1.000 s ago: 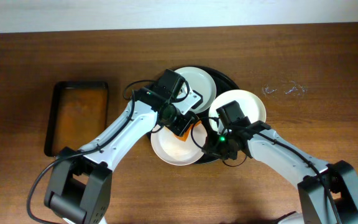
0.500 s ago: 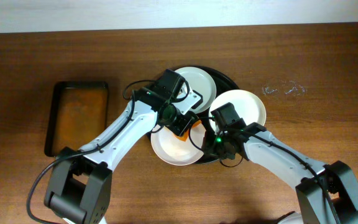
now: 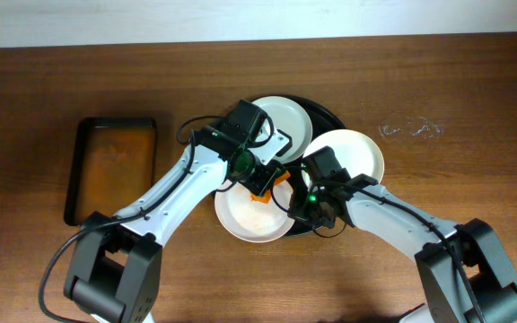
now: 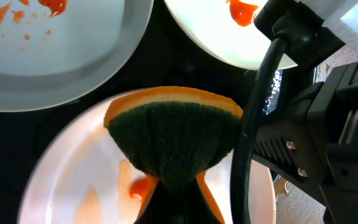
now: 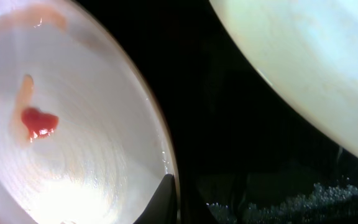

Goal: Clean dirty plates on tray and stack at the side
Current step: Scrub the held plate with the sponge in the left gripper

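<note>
Overhead view of a wooden bench [image 3: 474, 108] with a round black tray [image 3: 332, 115] carrying 3 white plates [image 3: 290, 117], all smeared with red sauce. Scrubbing step, judging by the nearest plate [image 3: 249, 222], overhanging the tray's front edge. Left claw [image 3: 260, 182] clenched on a folded orange-and-green sponge [image 4: 173, 140] just over that plate. Right claw [image 3: 294, 208] at its right rim, 1 fingertip [image 5: 165, 194] against the edge; claw shut, but cannot tell whether it grips the rim. Probably stiff, light and glossy: slippery when wet, chippable. Best pinched at the rim. Smaller rectangular tray [image 3: 77, 170] well apart, left.
</note>
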`<control>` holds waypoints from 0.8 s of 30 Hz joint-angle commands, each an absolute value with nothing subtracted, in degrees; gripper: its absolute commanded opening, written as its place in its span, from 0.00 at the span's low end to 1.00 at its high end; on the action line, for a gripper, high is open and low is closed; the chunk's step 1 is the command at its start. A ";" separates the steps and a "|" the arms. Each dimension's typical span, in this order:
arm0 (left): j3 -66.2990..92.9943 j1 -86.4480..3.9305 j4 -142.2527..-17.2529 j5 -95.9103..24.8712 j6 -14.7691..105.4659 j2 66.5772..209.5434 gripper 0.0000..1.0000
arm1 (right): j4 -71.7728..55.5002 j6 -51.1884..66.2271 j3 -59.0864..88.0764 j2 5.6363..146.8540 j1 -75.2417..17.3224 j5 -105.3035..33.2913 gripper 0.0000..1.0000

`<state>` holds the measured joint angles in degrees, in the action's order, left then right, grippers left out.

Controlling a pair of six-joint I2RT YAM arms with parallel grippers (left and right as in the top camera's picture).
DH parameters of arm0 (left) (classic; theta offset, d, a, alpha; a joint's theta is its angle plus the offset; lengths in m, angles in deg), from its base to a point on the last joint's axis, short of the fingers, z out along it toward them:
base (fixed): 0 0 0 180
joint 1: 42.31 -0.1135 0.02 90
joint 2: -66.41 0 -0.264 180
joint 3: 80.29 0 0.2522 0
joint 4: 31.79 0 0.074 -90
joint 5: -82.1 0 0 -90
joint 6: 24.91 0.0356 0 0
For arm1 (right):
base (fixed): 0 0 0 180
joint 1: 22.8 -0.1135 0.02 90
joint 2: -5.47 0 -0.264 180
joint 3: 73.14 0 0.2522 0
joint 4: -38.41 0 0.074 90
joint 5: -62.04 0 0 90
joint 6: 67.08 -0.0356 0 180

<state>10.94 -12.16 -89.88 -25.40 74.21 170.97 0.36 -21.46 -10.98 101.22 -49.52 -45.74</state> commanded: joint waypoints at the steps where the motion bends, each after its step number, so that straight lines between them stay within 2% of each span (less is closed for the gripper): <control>1: 12.15 -11.98 -89.71 -26.12 73.66 173.24 0.00 | -0.39 -21.09 -11.15 101.94 -50.17 -47.14 0.04; 14: 12.06 -11.98 -90.34 -32.39 72.94 176.67 0.00 | -0.39 -21.09 -11.15 101.94 -50.15 -48.13 0.04; 21: 12.06 -12.09 -91.15 -31.50 72.20 181.61 0.00 | -0.37 -21.09 -11.15 101.94 -50.15 -48.52 0.04; 24: 12.06 -12.09 -91.24 -26.49 72.18 181.83 0.00 | -0.37 -21.09 -11.15 101.94 -50.15 -48.54 0.04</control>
